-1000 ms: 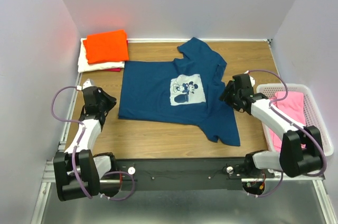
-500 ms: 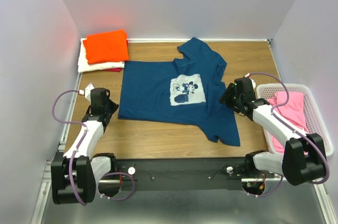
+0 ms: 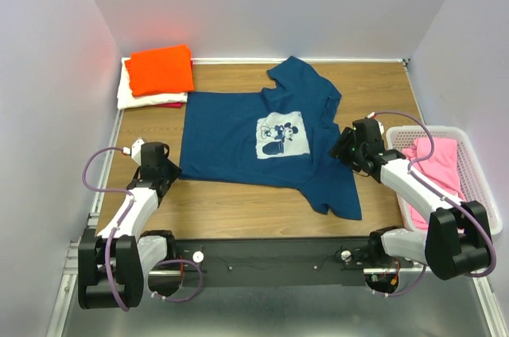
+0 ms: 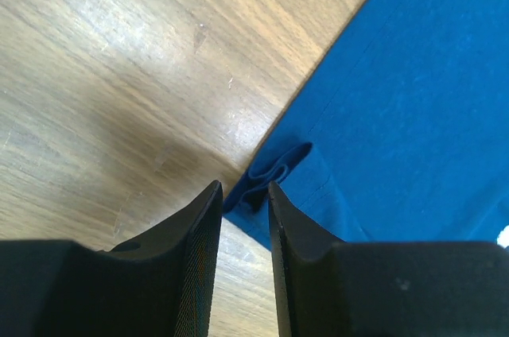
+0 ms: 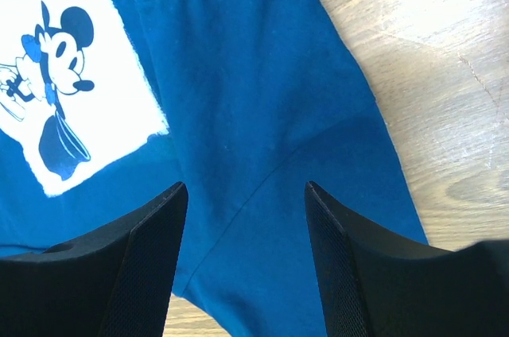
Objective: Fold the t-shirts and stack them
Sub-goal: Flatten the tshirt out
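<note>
Navy tee (image 3: 262, 142) lies spread flat mid-frame on my table (image 3: 238, 210), print up. Left gripper (image 4: 241, 187) sits at its lower-left hem corner, jaws drawn narrow round a bunched fold; actually pinching it, I can't tell. Right gripper (image 5: 246, 186) hovers spread wide over the tee's right side. Upper left: orange tee (image 3: 161, 69) atop a cream tee (image 3: 131, 97). Pink tee (image 3: 437, 158) in the basket (image 3: 481, 186), right edge

I count five t-shirts. One navy t-shirt (image 3: 238, 142) lies spread on the single table (image 3: 238, 210). Three are folded in one pile at the far left corner: an orange one (image 3: 161, 69), a white one (image 3: 131, 97) and a red one (image 3: 169, 104). One pink one (image 3: 441, 154) lies in the only basket (image 3: 479, 182). There are two arms, so two grippers: the left gripper (image 3: 175, 172) and the right gripper (image 3: 342, 149).
</note>
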